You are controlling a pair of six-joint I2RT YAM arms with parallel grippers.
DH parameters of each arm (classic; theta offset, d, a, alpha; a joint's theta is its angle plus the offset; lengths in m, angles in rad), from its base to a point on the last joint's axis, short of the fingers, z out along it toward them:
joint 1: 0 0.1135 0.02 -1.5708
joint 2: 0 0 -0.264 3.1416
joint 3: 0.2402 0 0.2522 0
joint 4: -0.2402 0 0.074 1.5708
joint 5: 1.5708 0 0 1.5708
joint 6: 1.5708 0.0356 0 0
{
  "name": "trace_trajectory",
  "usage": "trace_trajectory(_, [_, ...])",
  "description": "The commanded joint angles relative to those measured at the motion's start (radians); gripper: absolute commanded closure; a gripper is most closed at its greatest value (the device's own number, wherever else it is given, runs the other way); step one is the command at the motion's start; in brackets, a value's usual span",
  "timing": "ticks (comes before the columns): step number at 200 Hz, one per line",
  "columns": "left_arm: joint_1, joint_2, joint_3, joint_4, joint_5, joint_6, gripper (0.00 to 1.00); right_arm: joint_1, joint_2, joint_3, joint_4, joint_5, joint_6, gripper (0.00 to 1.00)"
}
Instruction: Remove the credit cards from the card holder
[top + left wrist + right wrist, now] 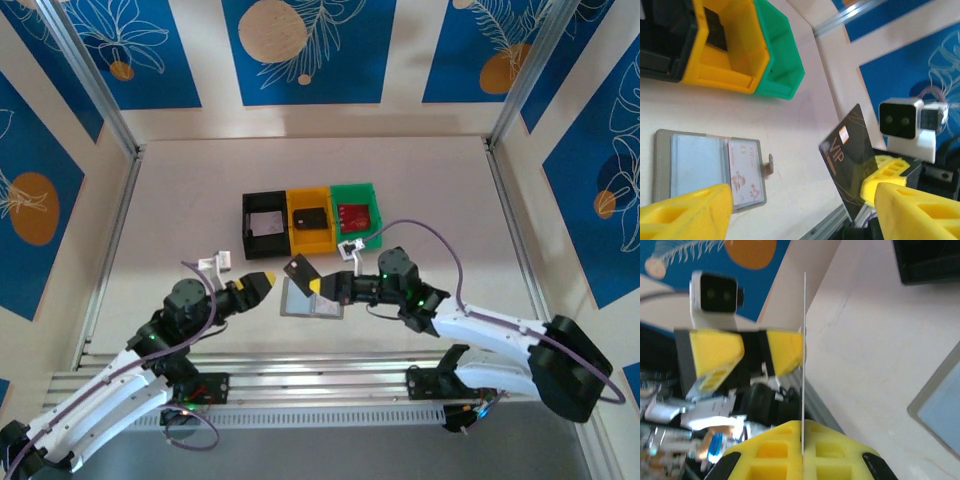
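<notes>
Small flat grey folding card holder (306,304) lies open on desk (450,200) between grippers, long axis left-right. Left gripper (268,280) nearer, fingers apart, empty. Right gripper (318,287) clamped on black VIP card (298,268) above it.

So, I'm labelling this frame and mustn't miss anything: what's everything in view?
black bin: one, black, left end of the row of bins, pale flat item inside
yellow bin: one, yellow, middle of the row, dark card inside
green bin: one, green, right end, red card inside
card holder: one, grey with pale blue panels, open flat, nearer than the bins
white card: one, white with red print, tucked in the holder
black card: one, black with gold lettering, held in the air
table: one, pale, under everything
left end effector: one, yellow, open, beside the black card
right end effector: one, yellow, shut on the black card
</notes>
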Motion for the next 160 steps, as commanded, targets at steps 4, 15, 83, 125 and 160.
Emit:
trace_trajectory(4, [0.056,0.058,0.072,-0.077,0.245,0.133,0.21,-0.046,-0.078,0.055,-0.232,-0.314,-0.162,1.00])
trace_trajectory(15, [0.069,0.104,0.081,-0.030,0.333,0.136,0.19,-0.060,-0.089,0.065,-0.271,-0.373,-0.198,1.00])
trace_trajectory(83, [0.071,0.279,0.109,0.216,0.614,0.090,0.17,-0.070,-0.033,0.070,-0.289,-0.532,-0.269,1.00])
trace_trajectory(125, [0.071,0.287,0.096,0.242,0.680,0.078,0.21,-0.076,-0.019,0.078,-0.283,-0.557,-0.282,1.00])
trace_trajectory(160, [0.071,0.294,0.076,0.280,0.738,0.052,0.33,-0.087,0.008,0.098,-0.289,-0.585,-0.298,1.00])
